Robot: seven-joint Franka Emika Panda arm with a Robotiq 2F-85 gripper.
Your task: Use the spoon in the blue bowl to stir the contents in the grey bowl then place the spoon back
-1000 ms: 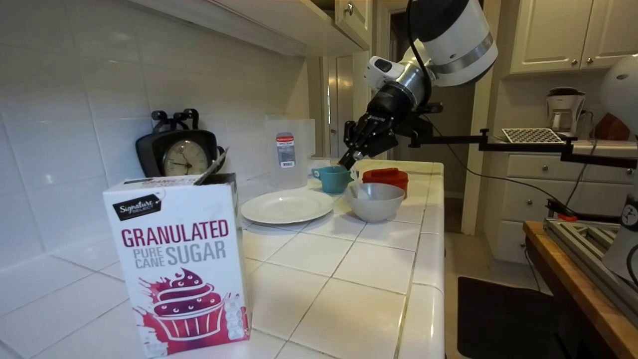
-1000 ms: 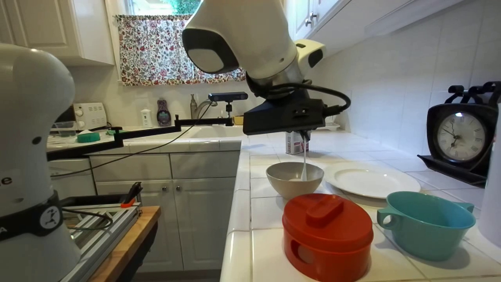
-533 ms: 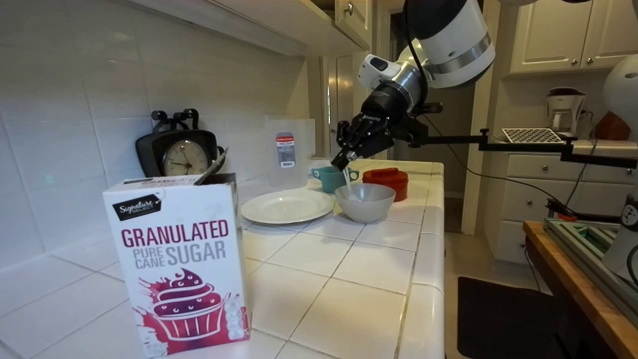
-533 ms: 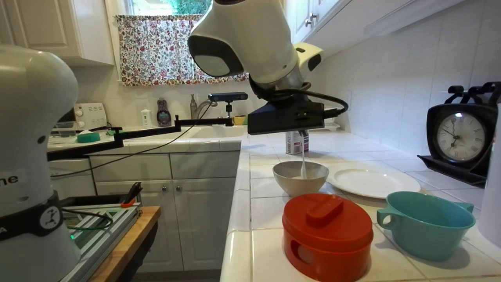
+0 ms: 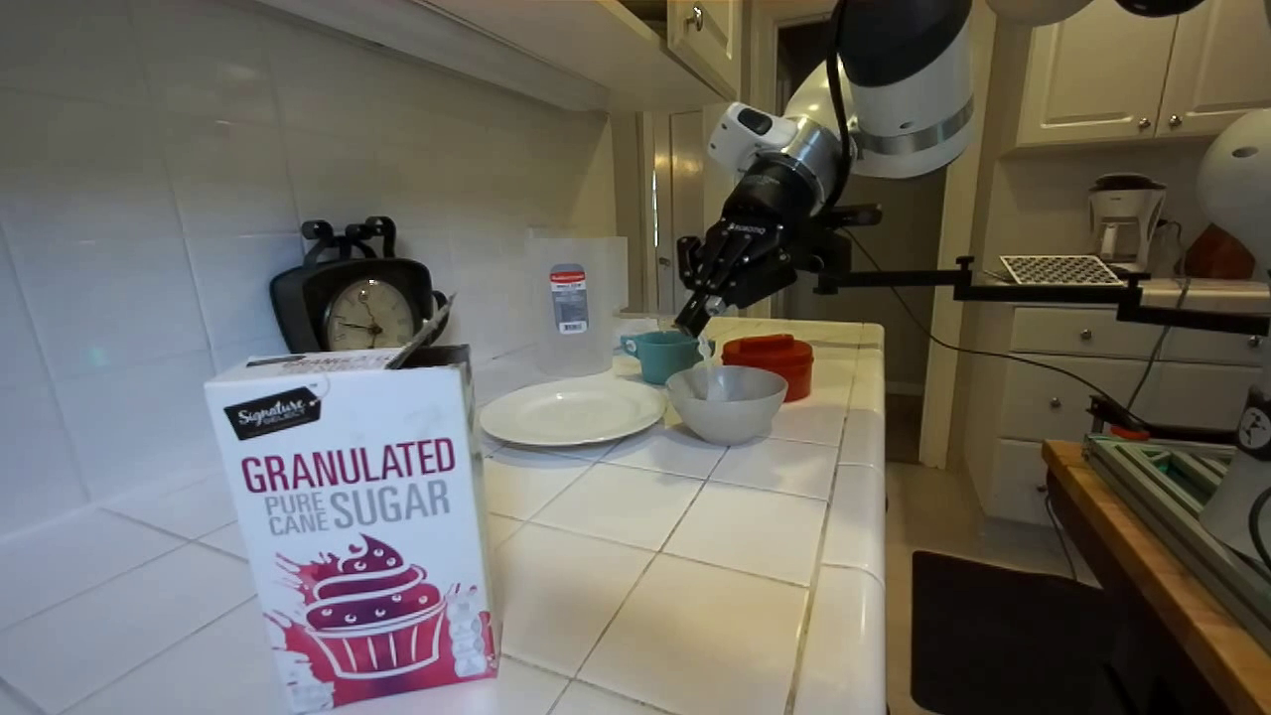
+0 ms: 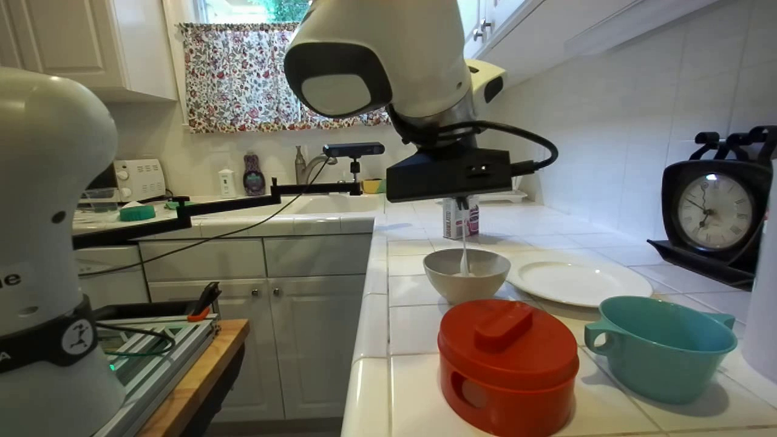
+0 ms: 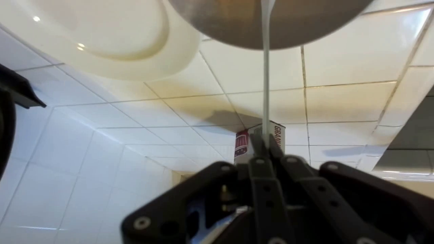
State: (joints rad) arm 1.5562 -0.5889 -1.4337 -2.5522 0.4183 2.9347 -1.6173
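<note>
Wht-tiled counter [image 5: 735, 516]; floral curtain [image 6: 237, 79] @ window [image 6: 243, 11]. Gripper [image 7: 266, 142] pinched on spoon [image 7: 266, 84], far end in grey bowl [image 5: 740, 417].

The white-tiled counter [image 5: 685, 616], crossed by darker grout lines, carries an upright, opened sugar box [image 5: 353, 526], well apart from a flat white plate [image 5: 573, 412] and the grey bowl [image 5: 733, 412] just beside that plate. A lidded red container [image 6: 508, 367] sits near the grey bowl, and the two-handled blue bowl [image 6: 665, 367] just beside a translucent jug [image 5: 574, 313]. A black clock [image 6: 716, 209] stands along the back.
</note>
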